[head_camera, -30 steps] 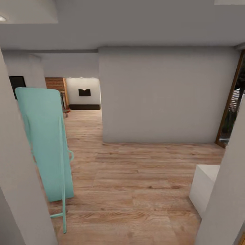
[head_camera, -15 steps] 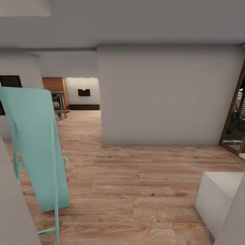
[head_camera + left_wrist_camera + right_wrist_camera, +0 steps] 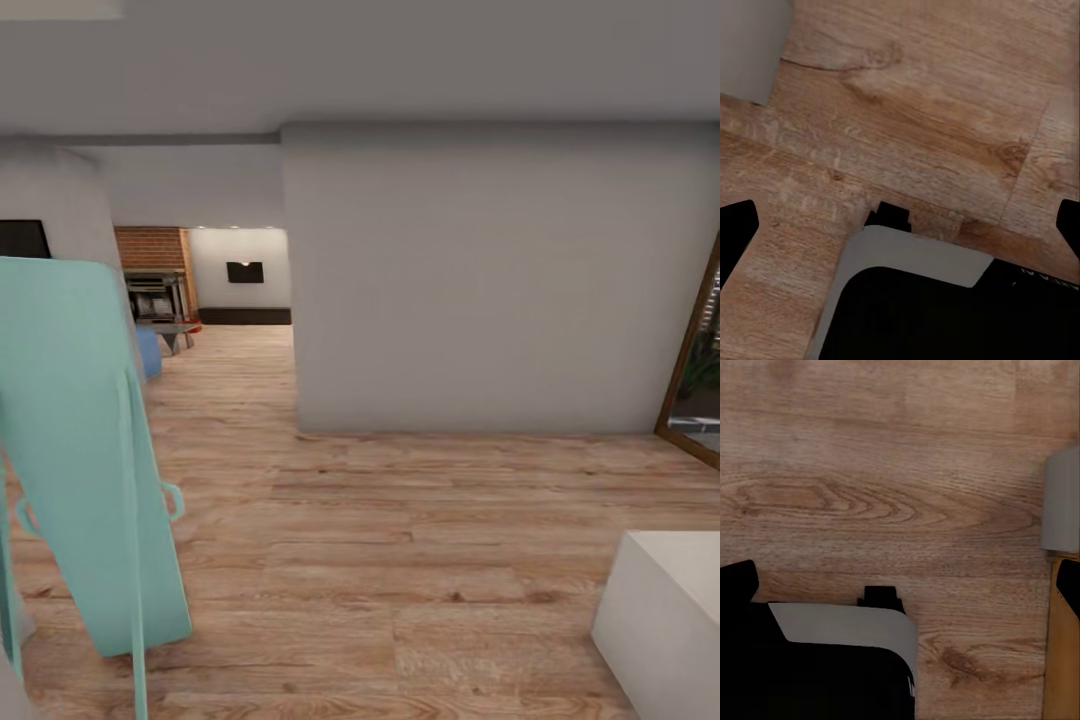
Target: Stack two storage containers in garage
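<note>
Both grippers (image 3: pixel 900 217) (image 3: pixel 904 577) seemingly floorward, spread.

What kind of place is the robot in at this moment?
Probably a hallway inside a home. The wood-plank floor runs past a plain grey wall to a far room with a brick chimney and a black TV. A mint-green folded stand leans nearby.

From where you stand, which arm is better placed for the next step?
Neither yet. The left hand and right hand both hang open and empty over the wood floor. The brick chimney lies far ahead to the left, so driving there probably comes first.
</note>
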